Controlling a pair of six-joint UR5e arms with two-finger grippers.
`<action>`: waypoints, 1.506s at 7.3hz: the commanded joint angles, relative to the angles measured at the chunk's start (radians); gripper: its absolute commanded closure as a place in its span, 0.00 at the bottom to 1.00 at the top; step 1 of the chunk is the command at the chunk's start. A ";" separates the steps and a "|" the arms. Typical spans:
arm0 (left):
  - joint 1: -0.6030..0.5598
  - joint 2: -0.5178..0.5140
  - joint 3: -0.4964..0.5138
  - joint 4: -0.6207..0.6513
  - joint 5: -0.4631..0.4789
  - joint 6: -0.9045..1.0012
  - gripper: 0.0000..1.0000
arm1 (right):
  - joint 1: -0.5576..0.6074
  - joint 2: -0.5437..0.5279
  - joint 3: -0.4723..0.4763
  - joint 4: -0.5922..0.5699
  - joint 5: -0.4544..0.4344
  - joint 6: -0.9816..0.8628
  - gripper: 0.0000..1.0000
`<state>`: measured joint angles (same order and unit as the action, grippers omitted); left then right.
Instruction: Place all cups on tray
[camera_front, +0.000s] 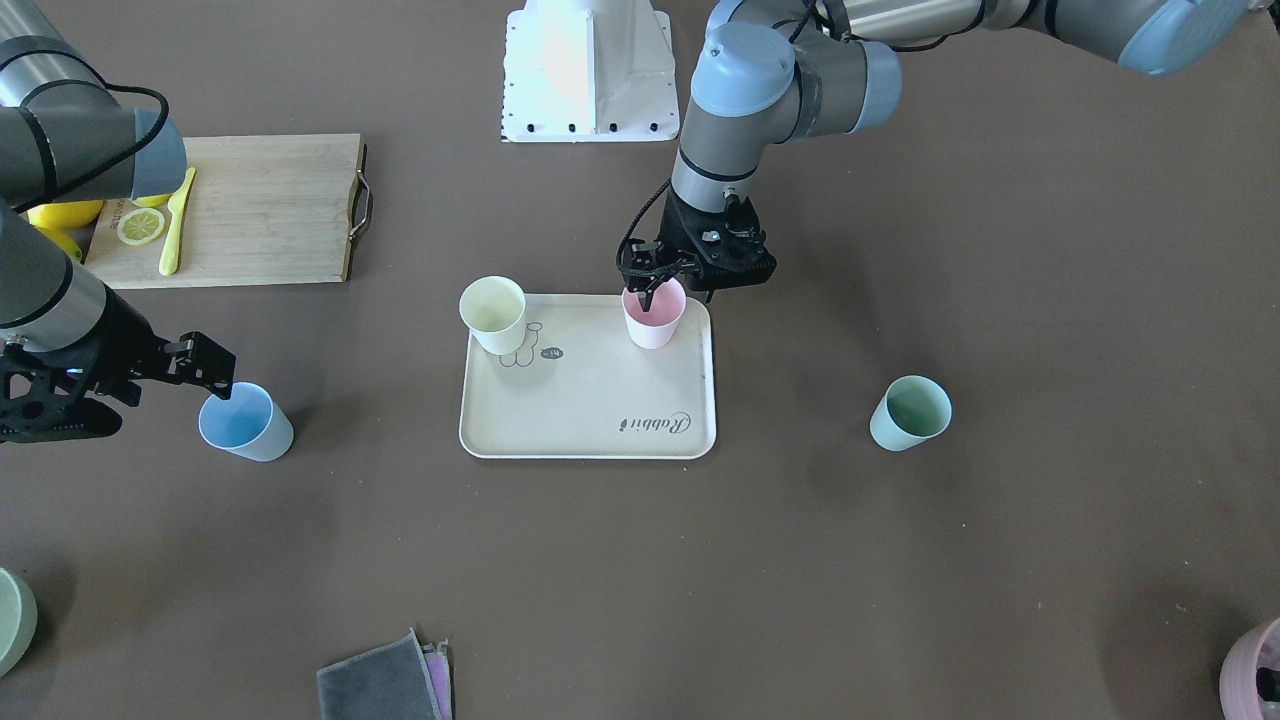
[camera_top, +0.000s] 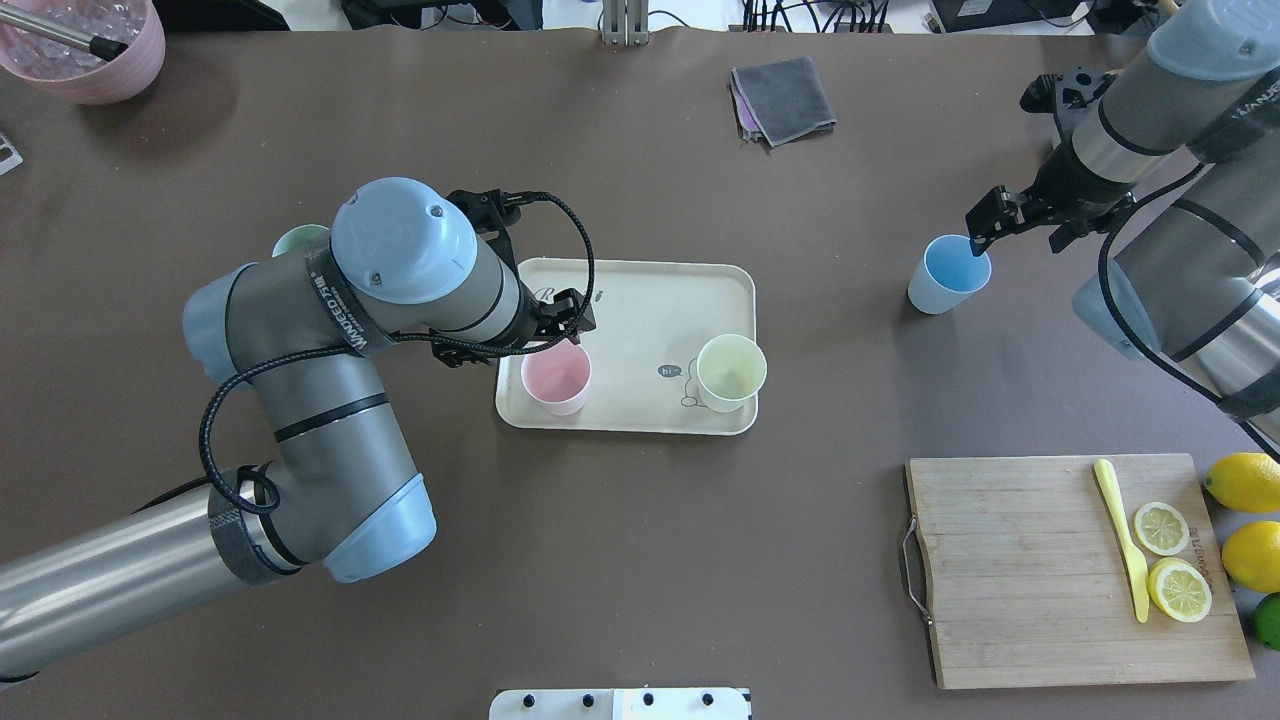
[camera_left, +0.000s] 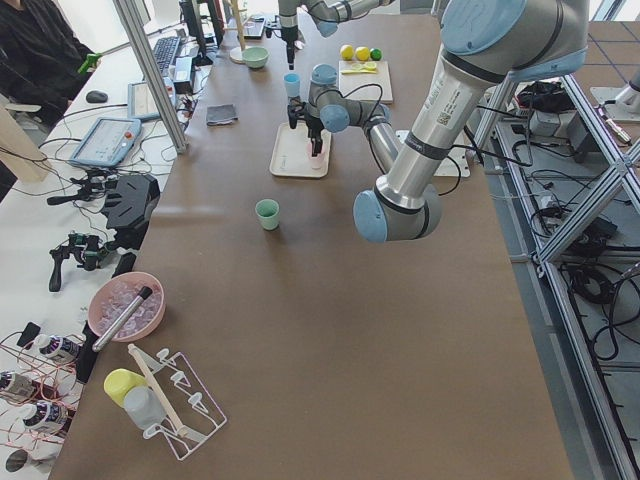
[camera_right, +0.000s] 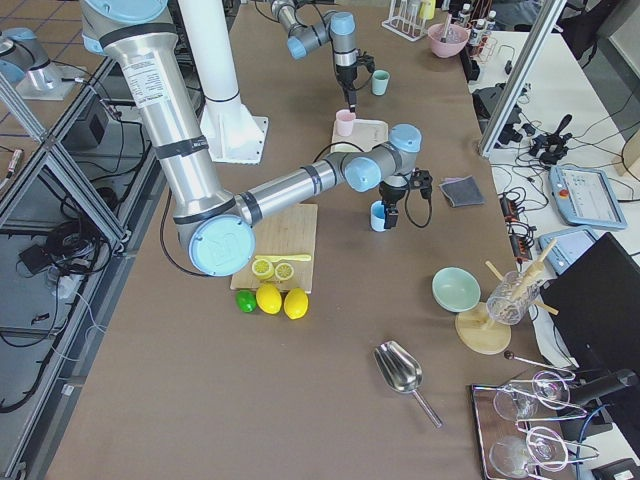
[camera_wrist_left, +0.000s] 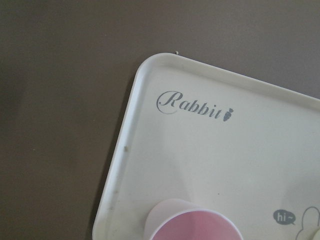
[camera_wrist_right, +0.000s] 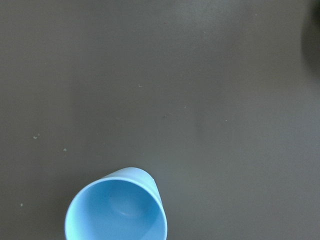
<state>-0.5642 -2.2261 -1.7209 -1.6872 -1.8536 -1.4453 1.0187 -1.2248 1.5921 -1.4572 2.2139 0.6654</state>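
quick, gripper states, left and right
Left gripper: at the rim of the pink cup; open, not clamped.
Right gripper: still short of the rim of the blue cup; open.

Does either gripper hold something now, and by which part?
Nothing seems held: the left gripper is open at the rim of the pink cup, the right gripper still short of the rim of the blue cup.

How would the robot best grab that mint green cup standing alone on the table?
Probably by the rim, from straight above. The mint green cup stands upright, mouth open, so one claw finger can go inside, one outside. Its tapered wall might slip in a side grip.
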 joint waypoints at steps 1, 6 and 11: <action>-0.016 0.002 -0.003 0.003 -0.009 0.023 0.03 | -0.022 0.002 -0.035 0.029 -0.005 0.000 0.00; -0.058 0.009 -0.054 0.053 -0.028 0.092 0.03 | -0.086 0.004 -0.093 0.098 -0.052 0.019 1.00; -0.291 0.093 -0.110 0.057 -0.263 0.293 0.04 | 0.009 0.062 -0.081 0.083 0.096 0.020 1.00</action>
<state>-0.7958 -2.1699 -1.8062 -1.6319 -2.0640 -1.2074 1.0085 -1.1782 1.5074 -1.3671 2.2679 0.6857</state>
